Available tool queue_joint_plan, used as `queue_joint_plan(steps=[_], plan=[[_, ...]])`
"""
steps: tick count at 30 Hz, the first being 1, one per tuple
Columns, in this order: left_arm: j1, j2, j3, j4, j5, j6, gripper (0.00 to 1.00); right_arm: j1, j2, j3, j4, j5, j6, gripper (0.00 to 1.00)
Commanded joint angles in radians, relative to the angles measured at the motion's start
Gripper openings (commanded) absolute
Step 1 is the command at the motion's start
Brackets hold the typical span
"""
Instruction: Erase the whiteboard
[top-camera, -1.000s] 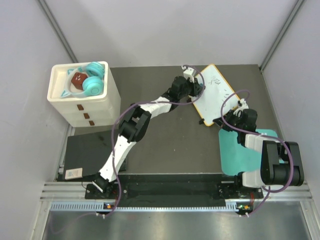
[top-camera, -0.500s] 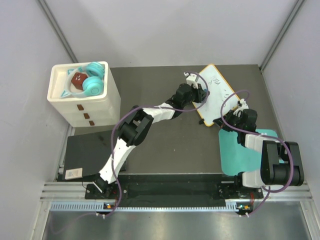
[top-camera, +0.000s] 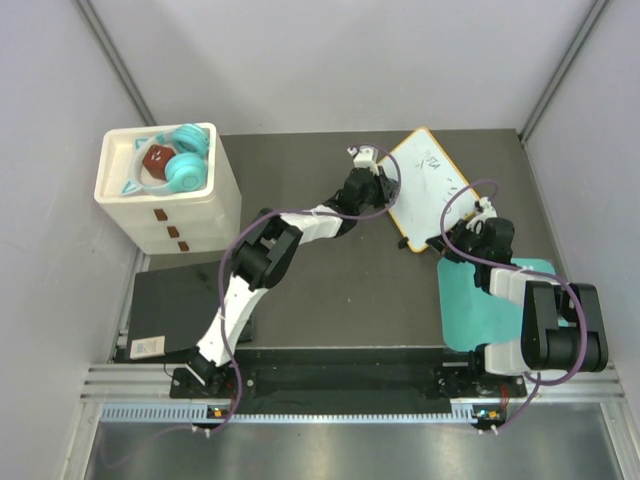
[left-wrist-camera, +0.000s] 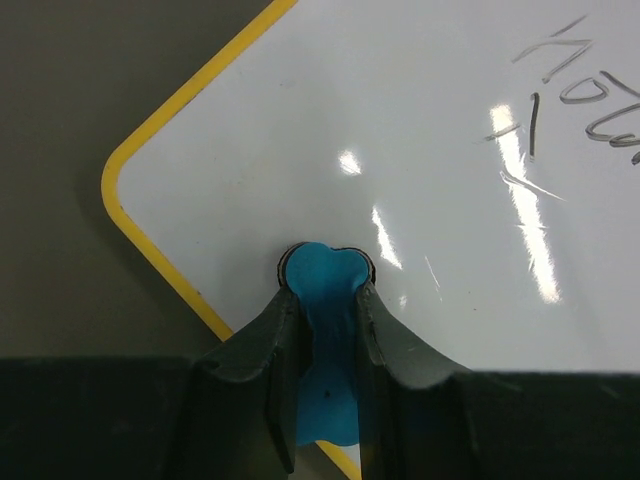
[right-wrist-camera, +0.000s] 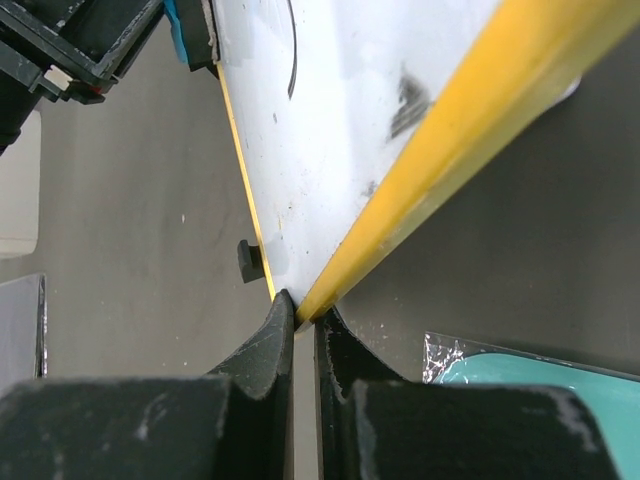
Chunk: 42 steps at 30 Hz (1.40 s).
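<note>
The whiteboard (top-camera: 432, 185) with a yellow frame lies tilted at the back right of the table, with dark scribbles on its far half. My left gripper (top-camera: 372, 172) is shut on a blue eraser (left-wrist-camera: 325, 290) and presses it on the board near a rounded corner (left-wrist-camera: 120, 175). The scribbles (left-wrist-camera: 575, 90) show at the upper right of the left wrist view. My right gripper (top-camera: 446, 243) is shut on the board's near corner; its jaws pinch the yellow frame (right-wrist-camera: 400, 200). The left gripper and the eraser (right-wrist-camera: 185, 30) show in the right wrist view at the top left.
A white drawer unit (top-camera: 170, 195) with teal headphones (top-camera: 180, 165) on top stands at the back left. A teal mat (top-camera: 480, 310) lies under the right arm. A black pad (top-camera: 170, 305) lies front left. A black clip (right-wrist-camera: 248, 262) sits on the board's edge.
My left gripper swept with the eraser onto the board and back left toward its left edge. The right gripper and the board have not moved.
</note>
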Motion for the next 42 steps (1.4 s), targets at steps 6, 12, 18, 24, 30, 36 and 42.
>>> queue_joint_plan(steps=[6,12,18,24,30,36,42], plan=[[-0.041,0.077,0.036,0.025,0.215,-0.063,0.0,0.053,0.034,-0.025,-0.189,-0.119,-0.076,0.0],[-0.139,0.077,0.028,0.013,0.233,-0.05,0.0,0.053,0.034,-0.025,-0.189,-0.119,-0.075,0.0],[-0.193,0.051,0.053,-0.105,0.213,0.025,0.0,0.053,0.028,-0.025,-0.193,-0.111,-0.073,0.0],[-0.207,0.028,0.002,-0.188,0.187,0.026,0.0,0.053,0.023,-0.029,-0.191,-0.108,-0.073,0.0],[-0.207,0.022,-0.078,-0.215,0.178,0.003,0.0,0.053,0.022,-0.029,-0.191,-0.108,-0.075,0.0],[-0.206,0.033,-0.165,-0.178,0.18,-0.047,0.0,0.053,0.023,-0.029,-0.191,-0.109,-0.073,0.0],[-0.204,0.036,-0.127,-0.25,0.117,-0.007,0.0,0.053,0.025,-0.029,-0.189,-0.109,-0.075,0.0]])
